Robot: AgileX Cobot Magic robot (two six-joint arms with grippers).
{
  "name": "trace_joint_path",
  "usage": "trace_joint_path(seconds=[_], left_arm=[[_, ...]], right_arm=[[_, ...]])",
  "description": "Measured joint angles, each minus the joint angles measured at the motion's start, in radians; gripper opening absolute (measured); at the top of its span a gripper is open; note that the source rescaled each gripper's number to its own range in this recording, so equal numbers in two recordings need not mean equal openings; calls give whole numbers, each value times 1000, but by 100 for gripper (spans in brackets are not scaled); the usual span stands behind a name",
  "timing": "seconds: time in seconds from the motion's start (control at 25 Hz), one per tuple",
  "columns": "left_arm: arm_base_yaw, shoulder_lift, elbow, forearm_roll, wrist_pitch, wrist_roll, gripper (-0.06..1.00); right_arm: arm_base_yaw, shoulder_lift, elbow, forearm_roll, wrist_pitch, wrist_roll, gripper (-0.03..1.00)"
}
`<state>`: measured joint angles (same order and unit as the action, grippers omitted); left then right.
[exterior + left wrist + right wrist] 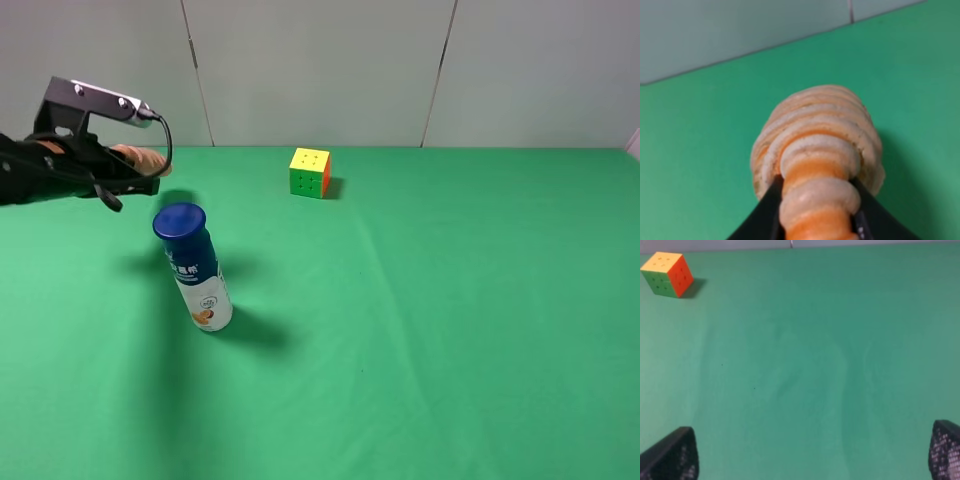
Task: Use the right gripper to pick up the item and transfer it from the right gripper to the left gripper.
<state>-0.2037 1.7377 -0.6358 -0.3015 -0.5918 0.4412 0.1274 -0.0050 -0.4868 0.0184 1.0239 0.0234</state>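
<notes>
The left claw (135, 180) is gripping the item (817, 165), its two black fingers (765, 212) pressing on the orange roll from either side. The roll is sitting aloft at about ten o'clock of the bench (450, 330), above and behind the blue-capped bottle (195, 268). Its long axis is running straight out along the claw's own line.

The right claw (810, 460) is standing spread and empty over bare bench, with the puzzle cube (667, 274) well apart at its eleven o'clock. Judgement: the handover is appearing complete; the left arm alone is carrying the load.
</notes>
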Motion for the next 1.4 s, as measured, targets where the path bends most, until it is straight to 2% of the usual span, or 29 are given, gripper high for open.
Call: trace_joint_path(seconds=[0.16, 0.4, 0.56, 1.12, 1.2, 1.32, 1.4], left_arm=[[-2, 87, 31, 36, -126, -50, 0], [-17, 197, 31, 95, -244, -95, 0], [-26, 237, 31, 126, -282, -105, 0], [-26, 245, 80, 127, -366, -114, 1], [-26, 245, 80, 128, -373, -133, 12], [-26, 245, 80, 129, -386, -164, 38], [-26, 245, 80, 130, -393, -173, 51]], right_arm=[[0, 0, 0, 0, 0, 0, 100], [0, 0, 0, 0, 0, 0, 100], [0, 0, 0, 0, 0, 0, 100], [0, 0, 0, 0, -1, 0, 100], [0, 0, 0, 0, -1, 0, 100], [0, 0, 0, 0, -1, 0, 100], [0, 0, 0, 0, -1, 0, 100]])
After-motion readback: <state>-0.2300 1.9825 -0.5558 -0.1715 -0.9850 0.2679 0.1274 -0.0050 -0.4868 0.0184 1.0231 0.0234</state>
